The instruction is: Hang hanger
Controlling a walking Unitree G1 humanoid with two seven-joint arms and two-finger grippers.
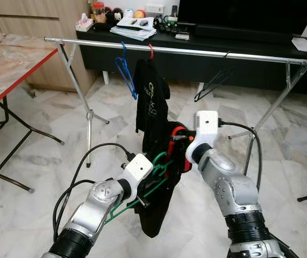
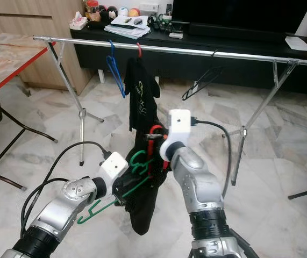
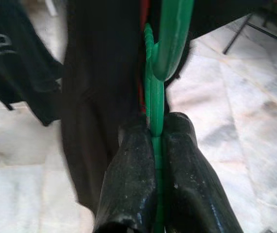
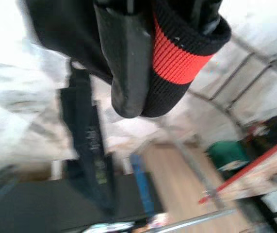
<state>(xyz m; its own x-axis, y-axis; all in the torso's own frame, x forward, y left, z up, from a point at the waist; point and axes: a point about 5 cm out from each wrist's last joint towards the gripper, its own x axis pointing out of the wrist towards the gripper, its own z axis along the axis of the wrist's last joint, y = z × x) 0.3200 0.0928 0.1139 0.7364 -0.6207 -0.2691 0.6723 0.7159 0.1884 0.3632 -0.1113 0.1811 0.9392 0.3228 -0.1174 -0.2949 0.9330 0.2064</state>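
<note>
A green plastic hanger (image 1: pixel 161 164) is pinched at its neck by my left gripper (image 3: pixel 156 127), which is shut on it low in front of me. The hanger's hook points up and one arm (image 2: pixel 97 207) sticks out below. My right gripper (image 1: pixel 177 135) is shut on the red-striped collar (image 4: pixel 173 53) of a black garment (image 1: pixel 156 212) that droops between both arms, right beside the hanger. The silver clothes rail (image 1: pixel 196 52) spans the view behind and above both grippers.
On the rail hang a blue hanger (image 1: pixel 126 72), a black printed T-shirt (image 1: pixel 150 97) on a red hanger, and an empty black hanger (image 1: pixel 212 83). A red-edged folding table (image 1: pixel 8 70) stands to the left. A black TV console (image 1: pixel 239 67) runs behind the rail.
</note>
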